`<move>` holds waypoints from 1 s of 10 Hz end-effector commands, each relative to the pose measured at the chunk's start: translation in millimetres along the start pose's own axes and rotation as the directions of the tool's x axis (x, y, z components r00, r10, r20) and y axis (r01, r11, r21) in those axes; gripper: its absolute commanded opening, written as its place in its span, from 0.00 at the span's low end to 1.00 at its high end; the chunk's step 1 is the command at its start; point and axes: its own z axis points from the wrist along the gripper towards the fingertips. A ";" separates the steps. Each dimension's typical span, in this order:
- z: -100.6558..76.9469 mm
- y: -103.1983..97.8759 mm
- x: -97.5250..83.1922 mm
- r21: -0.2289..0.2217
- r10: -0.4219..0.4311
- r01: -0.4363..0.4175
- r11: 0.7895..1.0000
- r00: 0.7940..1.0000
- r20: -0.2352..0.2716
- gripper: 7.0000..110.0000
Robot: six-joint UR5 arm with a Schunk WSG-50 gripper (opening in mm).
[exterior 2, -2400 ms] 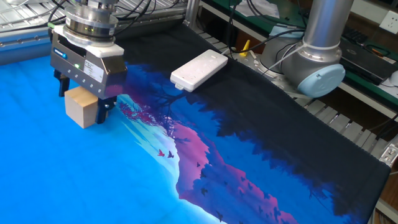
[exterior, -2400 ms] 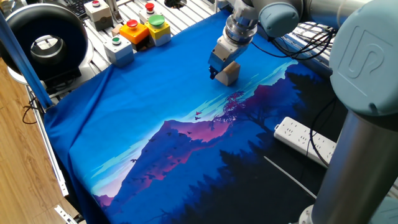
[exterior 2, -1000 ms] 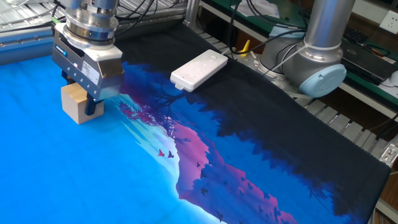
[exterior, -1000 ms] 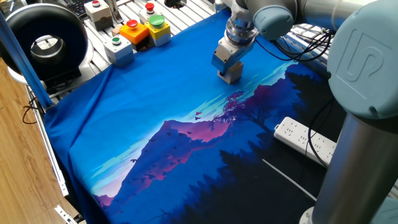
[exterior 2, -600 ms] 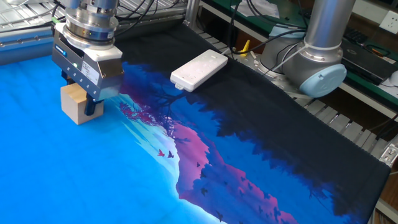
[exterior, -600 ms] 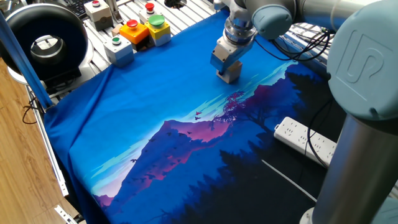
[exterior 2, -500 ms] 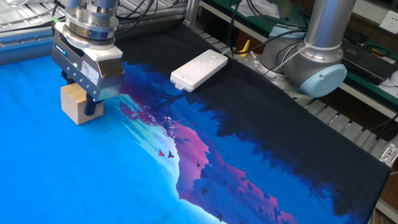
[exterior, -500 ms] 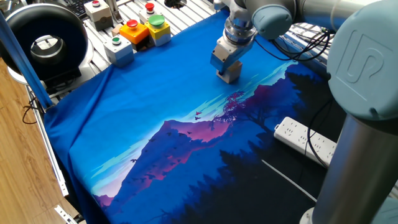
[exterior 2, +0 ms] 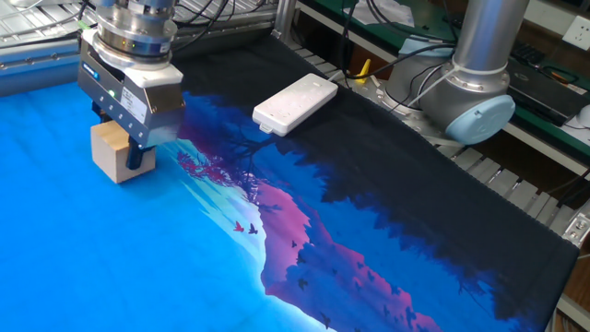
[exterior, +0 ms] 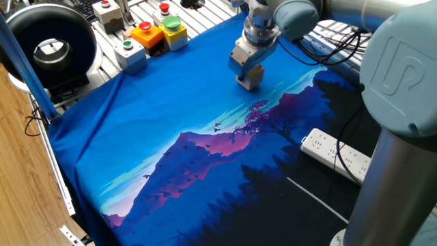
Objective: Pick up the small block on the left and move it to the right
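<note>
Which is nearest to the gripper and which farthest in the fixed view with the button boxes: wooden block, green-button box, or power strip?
1. Wooden block, between the fingers of the gripper.
2. Green-button box, up-left off the cloth's edge.
3. Power strip, lower right on the dark cloth.

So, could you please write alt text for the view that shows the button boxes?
The claw grips a tan block low over a blue mountain-print cloth. Button boxes stand at the back left, and a white power strip lies at the right.
</note>
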 end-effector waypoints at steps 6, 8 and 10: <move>-57.8 -4.4 21.0 -0.020 0.002 -0.003 1.000 0.998 -0.058 0.00; -59.1 -4.0 21.3 -0.022 0.002 -0.003 1.000 0.998 -0.056 0.00; -59.8 -3.5 21.0 -0.022 0.004 -0.005 1.000 0.998 -0.056 0.00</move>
